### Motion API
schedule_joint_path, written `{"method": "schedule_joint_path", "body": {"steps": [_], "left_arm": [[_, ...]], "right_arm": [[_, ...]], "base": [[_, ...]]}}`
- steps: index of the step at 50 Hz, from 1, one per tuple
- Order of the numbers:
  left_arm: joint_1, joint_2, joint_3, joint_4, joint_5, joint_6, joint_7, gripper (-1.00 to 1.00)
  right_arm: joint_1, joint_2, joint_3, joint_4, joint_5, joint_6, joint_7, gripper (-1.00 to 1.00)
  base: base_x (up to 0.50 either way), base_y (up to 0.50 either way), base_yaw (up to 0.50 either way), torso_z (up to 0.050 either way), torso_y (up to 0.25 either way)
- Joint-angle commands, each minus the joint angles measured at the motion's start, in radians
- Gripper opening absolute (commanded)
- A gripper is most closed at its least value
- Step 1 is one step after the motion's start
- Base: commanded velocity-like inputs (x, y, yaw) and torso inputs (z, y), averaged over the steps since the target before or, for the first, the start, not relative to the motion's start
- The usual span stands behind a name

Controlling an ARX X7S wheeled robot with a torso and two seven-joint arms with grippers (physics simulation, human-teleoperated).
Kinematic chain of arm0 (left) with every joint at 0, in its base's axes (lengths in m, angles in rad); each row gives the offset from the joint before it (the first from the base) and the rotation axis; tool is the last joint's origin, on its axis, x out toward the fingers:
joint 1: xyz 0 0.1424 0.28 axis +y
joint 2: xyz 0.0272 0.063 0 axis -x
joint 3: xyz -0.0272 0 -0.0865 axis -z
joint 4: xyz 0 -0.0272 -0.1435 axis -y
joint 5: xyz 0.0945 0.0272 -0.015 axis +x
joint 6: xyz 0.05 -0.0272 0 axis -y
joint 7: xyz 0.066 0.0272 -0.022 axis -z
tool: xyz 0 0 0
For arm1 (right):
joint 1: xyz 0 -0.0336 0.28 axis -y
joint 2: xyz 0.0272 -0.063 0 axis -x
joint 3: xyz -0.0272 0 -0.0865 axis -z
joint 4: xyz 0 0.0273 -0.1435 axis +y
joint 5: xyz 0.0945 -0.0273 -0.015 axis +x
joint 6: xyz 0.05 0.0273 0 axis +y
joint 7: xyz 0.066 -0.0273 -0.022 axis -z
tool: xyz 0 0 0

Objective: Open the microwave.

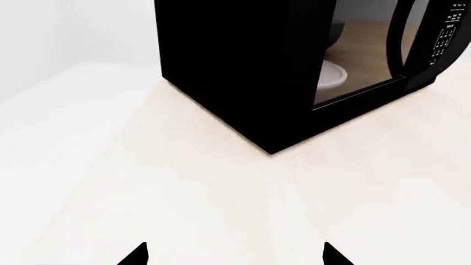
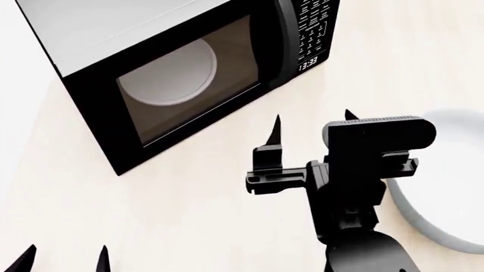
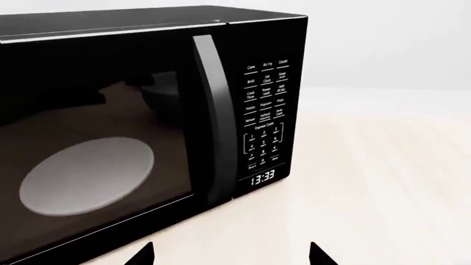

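The microwave is a black box with a light grey top, standing on the pale counter with its windowed door closed. A white turntable shows through the glass. A vertical dark handle runs beside the keypad, and the clock reads 13:33. My right gripper is open and empty. It hovers a short way in front of the microwave's keypad end without touching it. My left gripper is open too, low at the near left. In its own view the microwave's left front corner lies ahead of the left gripper.
A light grey round dish lies on the counter to the right of my right arm. White surface borders the counter on the far left.
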Motion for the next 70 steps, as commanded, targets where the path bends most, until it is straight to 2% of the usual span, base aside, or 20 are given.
{"method": "schedule_joint_path", "body": {"steps": [1, 22, 45, 70], "left_arm": [[0.005, -0.006, 0.004, 0.010, -0.011, 0.002, -0.007, 1.00], [0.003, -0.015, 0.009, 0.017, -0.034, -0.007, -0.014, 1.00], [-0.001, -0.021, 0.013, 0.015, -0.047, -0.008, -0.025, 1.00], [0.000, -0.029, 0.016, 0.009, -0.053, 0.004, -0.039, 1.00]], "right_arm": [[0.096, -0.006, -0.019, 0.083, 0.000, 0.018, -0.023, 1.00], [0.285, -0.025, -0.076, 0.260, -0.032, 0.024, -0.071, 1.00], [0.404, -0.068, -0.128, 0.439, -0.071, -0.019, -0.100, 1.00], [0.507, -0.126, -0.177, 0.790, -0.137, -0.192, -0.142, 1.00]], "base": [[0.00, 0.00, 0.00, 0.000, 0.000], [0.00, 0.00, 0.00, 0.000, 0.000], [0.00, 0.00, 0.00, 0.000, 0.000], [0.00, 0.00, 0.00, 0.000, 0.000]]}}
